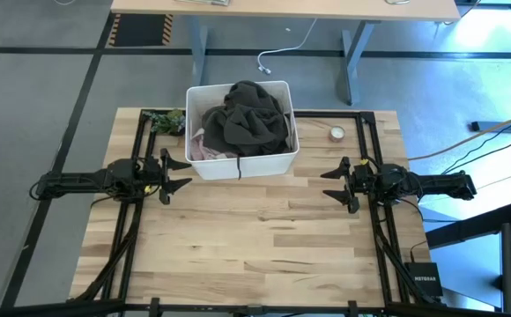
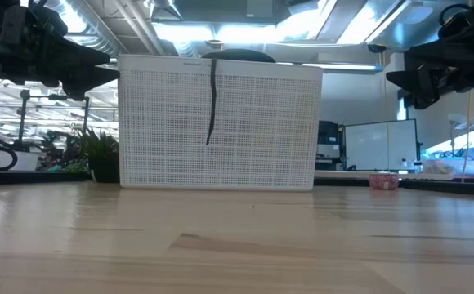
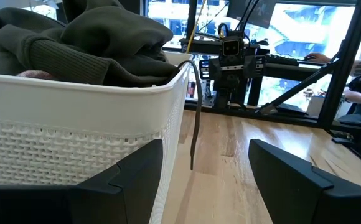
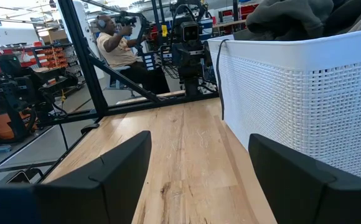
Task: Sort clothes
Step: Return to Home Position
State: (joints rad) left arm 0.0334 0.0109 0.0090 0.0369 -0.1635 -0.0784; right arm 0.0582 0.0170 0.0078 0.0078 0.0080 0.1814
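A white plastic bin (image 1: 242, 161) stands at the table's far middle. Dark olive-grey clothes (image 1: 248, 119) are heaped in it, above its rim; a pink garment (image 1: 199, 148) shows at its left side. A dark drawstring (image 2: 212, 102) hangs over the bin's near wall. The heap also shows in the left wrist view (image 3: 87, 46) and the right wrist view (image 4: 292, 15). My left gripper (image 1: 174, 174) is open and empty, left of the bin's near corner. My right gripper (image 1: 333, 183) is open and empty, right of the bin.
A small plant (image 1: 166, 121) stands left of the bin at the far edge. A small round tin (image 1: 336, 134) lies right of the bin. Bare wooden table (image 1: 255, 246) lies between the arms and the near edge. A person (image 4: 115, 43) sits beyond the table.
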